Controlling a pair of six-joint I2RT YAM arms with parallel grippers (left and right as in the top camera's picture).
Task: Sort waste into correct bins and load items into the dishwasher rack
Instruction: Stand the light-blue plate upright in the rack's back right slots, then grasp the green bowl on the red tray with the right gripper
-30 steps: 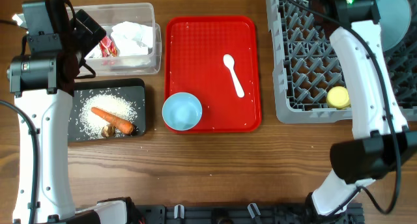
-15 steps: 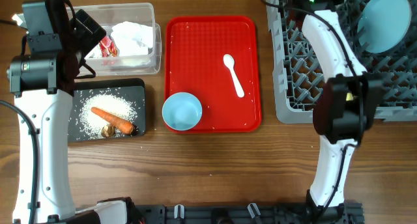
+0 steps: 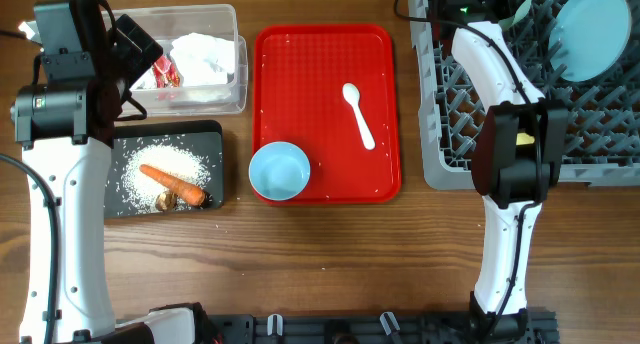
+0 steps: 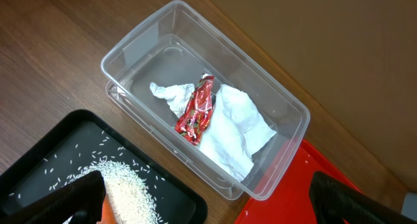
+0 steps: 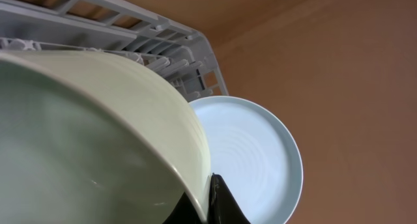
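1. The green bowl (image 5: 98, 133) is held over the far edge of the rack (image 3: 450, 174) and fills most of the right wrist view.
2. The right tool (image 5: 212, 208) is clenched on the green bowl's rim. One dark finger shows pressed against the outside of the rim; the other shows on the inside.
3. Beyond the green bowl, the plate (image 3: 590, 29) stands tilted in the rack's far right corner.
4. The cup (image 3: 524, 140) sits near the rack's front edge, mostly hidden under the right arm.
5. The blue bowl (image 3: 279, 171) stands upright at the near left corner of the red tray (image 3: 300, 74).
6. The spoon (image 3: 358, 114) lies on the red tray well apart from the blue bowl, its bowl end toward the far side.
7. The tub (image 4: 247, 71) holds the napkin (image 4: 234, 129), and the wrapper (image 4: 199, 110) lies on top of the napkin.
8. The black tray (image 3: 212, 134), just in front of the tub, carries the rice (image 3: 175, 164). The carrot (image 3: 170, 182) lies across the rice, and the scrap (image 3: 166, 200) touches the carrot's near side.
9. The left tool (image 4: 207, 185) hangs above the tub's left end, its fingers spread wide with nothing between them.
10. All of this rests on the wooden counter (image 3: 330, 264).
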